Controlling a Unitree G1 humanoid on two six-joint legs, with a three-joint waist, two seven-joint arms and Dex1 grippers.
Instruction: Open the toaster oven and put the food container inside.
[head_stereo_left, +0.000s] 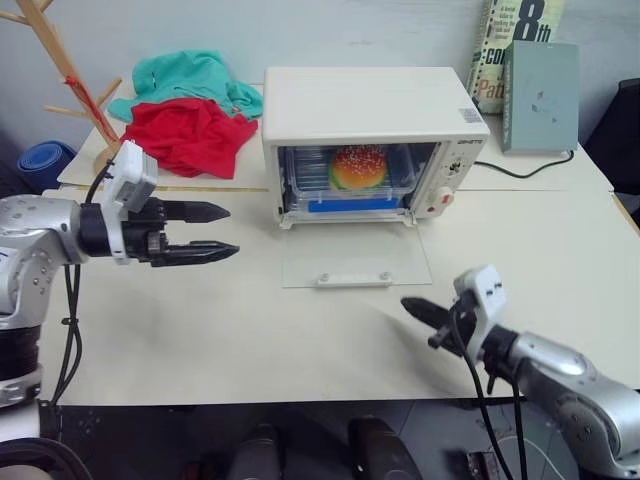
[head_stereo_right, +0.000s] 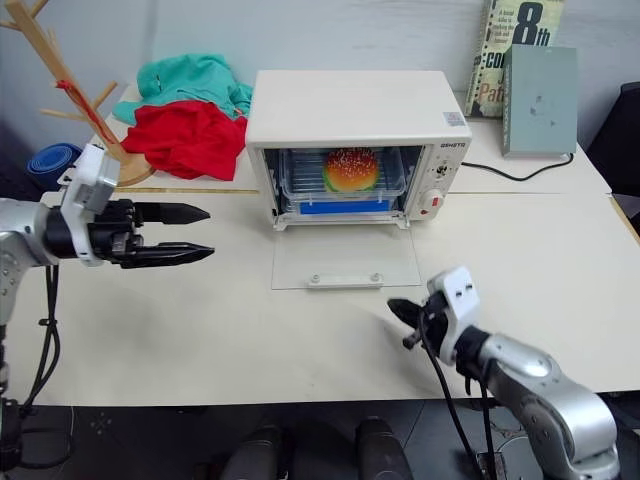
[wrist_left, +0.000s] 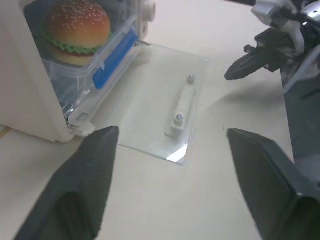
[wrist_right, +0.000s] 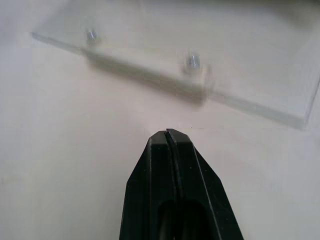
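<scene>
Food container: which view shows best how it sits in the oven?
The left wrist view: the food container sits close up inside the toaster oven, with its blue clip and burger plain. Both eye views show it smaller, behind the dropped glass door. The right wrist view shows the door's handle, not the container.

The food container (head_stereo_left: 352, 172) sits inside the toaster oven (head_stereo_left: 372, 140), glass door flat on the table (head_stereo_left: 200, 340).

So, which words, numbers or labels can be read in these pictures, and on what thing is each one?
"8th": on the tall book leaning against the wall, back right.
"CO...", "Pa...": cut-off letters on the same book; its smaller print is too small.
Brand name and sticker on the boxy cream-white toaster oven: too blurred to read.
</scene>
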